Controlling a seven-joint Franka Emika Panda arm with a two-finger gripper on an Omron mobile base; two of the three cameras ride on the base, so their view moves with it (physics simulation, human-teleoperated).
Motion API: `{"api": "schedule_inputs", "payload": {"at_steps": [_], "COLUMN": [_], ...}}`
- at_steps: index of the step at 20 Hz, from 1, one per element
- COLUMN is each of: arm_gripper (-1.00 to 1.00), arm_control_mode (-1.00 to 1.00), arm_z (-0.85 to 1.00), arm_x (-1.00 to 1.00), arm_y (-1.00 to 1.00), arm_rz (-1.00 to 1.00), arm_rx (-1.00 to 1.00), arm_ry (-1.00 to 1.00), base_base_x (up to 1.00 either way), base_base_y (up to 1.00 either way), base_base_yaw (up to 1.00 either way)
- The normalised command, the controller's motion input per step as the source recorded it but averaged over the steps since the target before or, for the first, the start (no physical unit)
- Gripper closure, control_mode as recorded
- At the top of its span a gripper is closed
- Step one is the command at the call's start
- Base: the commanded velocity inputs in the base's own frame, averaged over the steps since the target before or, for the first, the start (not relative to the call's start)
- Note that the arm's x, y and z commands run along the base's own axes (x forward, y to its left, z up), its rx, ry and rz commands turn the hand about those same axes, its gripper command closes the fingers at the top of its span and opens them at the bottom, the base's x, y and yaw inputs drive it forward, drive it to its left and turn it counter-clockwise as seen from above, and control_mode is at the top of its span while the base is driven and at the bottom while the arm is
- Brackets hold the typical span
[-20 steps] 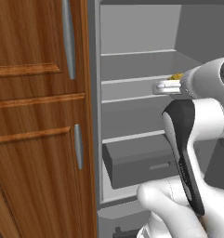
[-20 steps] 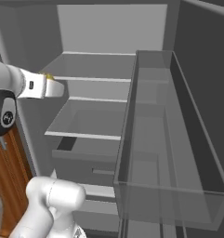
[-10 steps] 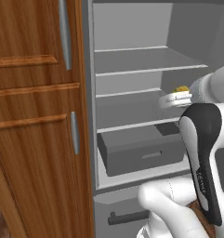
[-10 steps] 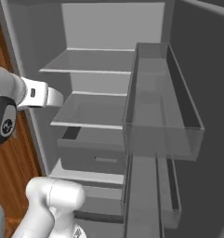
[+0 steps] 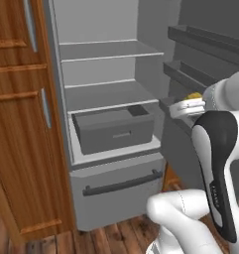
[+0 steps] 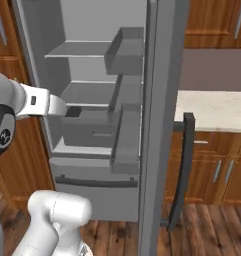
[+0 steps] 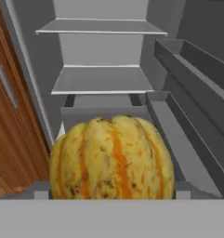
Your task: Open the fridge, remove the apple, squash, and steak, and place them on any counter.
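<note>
The fridge (image 5: 107, 57) stands open, its grey shelves bare. A lumpy yellow-orange squash (image 7: 112, 158) looms large at the bottom of the hand view, right in front of the camera and hiding the fingertips. In the left base view a sliver of the squash (image 5: 194, 95) peeks out above my gripper (image 5: 189, 105), which is shut on it, out in front of the fridge beside the door bins. The pale speckled counter (image 6: 217, 107) lies to the right, beyond the open door (image 6: 159, 125). The apple and the steak are out of view.
A grey crisper drawer (image 5: 113, 130) juts out from the lowest shelf, above the bottom drawer with its dark bar handle (image 5: 122, 183). A brown wooden cabinet (image 5: 17, 124) flanks the fridge on the left. Door bins (image 7: 192, 69) line the open door on the right.
Both base views have pulled back from the fridge, so the base has moved away; the counter and door edge have come into sight. The squash stays in my gripper.
</note>
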Motion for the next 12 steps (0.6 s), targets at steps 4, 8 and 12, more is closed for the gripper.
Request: {"api": "schedule_inputs", "payload": {"at_steps": [4,8,12], "arm_gripper": [1.00,1.00,1.00], "arm_control_mode": [1.00,1.00,1.00], "arm_z": [0.00,0.00,0.00], "arm_x": [0.00,0.00,0.00], "arm_y": [0.00,0.00,0.00], "arm_rz": [0.00,0.00,0.00], "arm_rx": [0.00,0.00,0.00], "arm_ry": [0.00,0.00,0.00], "base_base_x": [-1.00,-0.99,-0.47], "base_base_y": [-0.53,-0.41,-0.23], "base_base_yaw": [-0.19,-0.45,-0.77]}}
